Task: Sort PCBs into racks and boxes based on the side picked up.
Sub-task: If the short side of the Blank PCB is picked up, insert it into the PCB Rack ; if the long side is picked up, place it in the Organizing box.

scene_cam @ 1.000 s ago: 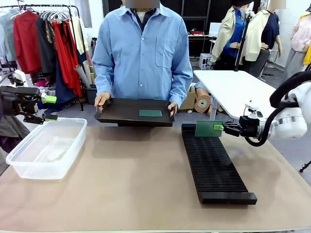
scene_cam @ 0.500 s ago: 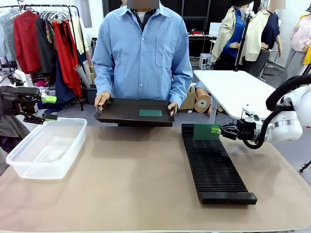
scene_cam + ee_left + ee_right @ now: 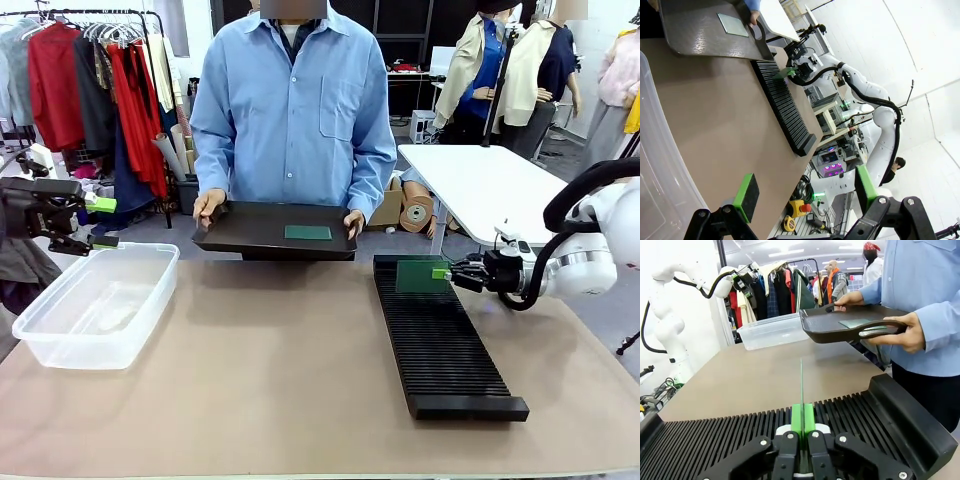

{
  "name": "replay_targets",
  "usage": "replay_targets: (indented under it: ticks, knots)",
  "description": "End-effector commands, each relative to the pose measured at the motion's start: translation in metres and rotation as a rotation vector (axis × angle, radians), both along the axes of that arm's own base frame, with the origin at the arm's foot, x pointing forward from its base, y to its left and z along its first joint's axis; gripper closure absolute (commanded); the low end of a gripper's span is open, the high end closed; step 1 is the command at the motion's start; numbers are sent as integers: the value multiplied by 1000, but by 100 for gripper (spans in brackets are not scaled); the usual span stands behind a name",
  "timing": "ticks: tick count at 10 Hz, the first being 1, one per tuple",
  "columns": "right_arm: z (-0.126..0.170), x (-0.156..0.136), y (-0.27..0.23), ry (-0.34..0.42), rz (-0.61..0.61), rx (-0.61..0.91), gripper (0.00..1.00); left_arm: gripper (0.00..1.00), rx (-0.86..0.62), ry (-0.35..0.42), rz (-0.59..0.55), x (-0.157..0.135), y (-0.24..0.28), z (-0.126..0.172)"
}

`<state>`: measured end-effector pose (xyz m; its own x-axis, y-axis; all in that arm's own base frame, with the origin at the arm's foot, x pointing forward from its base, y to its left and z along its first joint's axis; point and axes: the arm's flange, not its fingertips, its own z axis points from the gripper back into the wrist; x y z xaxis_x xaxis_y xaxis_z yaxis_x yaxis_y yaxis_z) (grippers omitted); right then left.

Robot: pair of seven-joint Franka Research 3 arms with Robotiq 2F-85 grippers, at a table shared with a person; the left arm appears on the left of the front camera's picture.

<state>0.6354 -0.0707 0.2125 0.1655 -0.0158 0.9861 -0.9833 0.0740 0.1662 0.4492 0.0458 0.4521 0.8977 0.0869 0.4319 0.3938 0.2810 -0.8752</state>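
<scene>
Front view: the left gripper (image 3: 103, 222) is held wide open and empty beside the box (image 3: 95, 345), where no board is seen. One PCB (image 3: 307, 232) is left on the tray (image 3: 250, 238). A second PCB (image 3: 414, 276) is pinched upright by the closed right gripper (image 3: 446, 272) at the rack's (image 3: 440, 340) far end, not yet released.

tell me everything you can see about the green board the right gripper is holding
The thin, flat green rectangular circuit board stands upright on edge, crosswise over the far end of the long black ribbed rack, lower edge at its slots. The right gripper is shut on its side edge.
</scene>
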Motion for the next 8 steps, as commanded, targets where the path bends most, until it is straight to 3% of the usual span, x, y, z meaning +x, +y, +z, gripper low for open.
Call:
replay_targets:
  ticks: [1, 8]
  knots:
    - [0, 9, 1, -20, -17, 9, 100, 0, -1, 0, 2, 0, 0, 1]
    - [-3, 4, 0, -2, -2, 4, 100, 0, -1, 0, 2, 0, 0, 1]
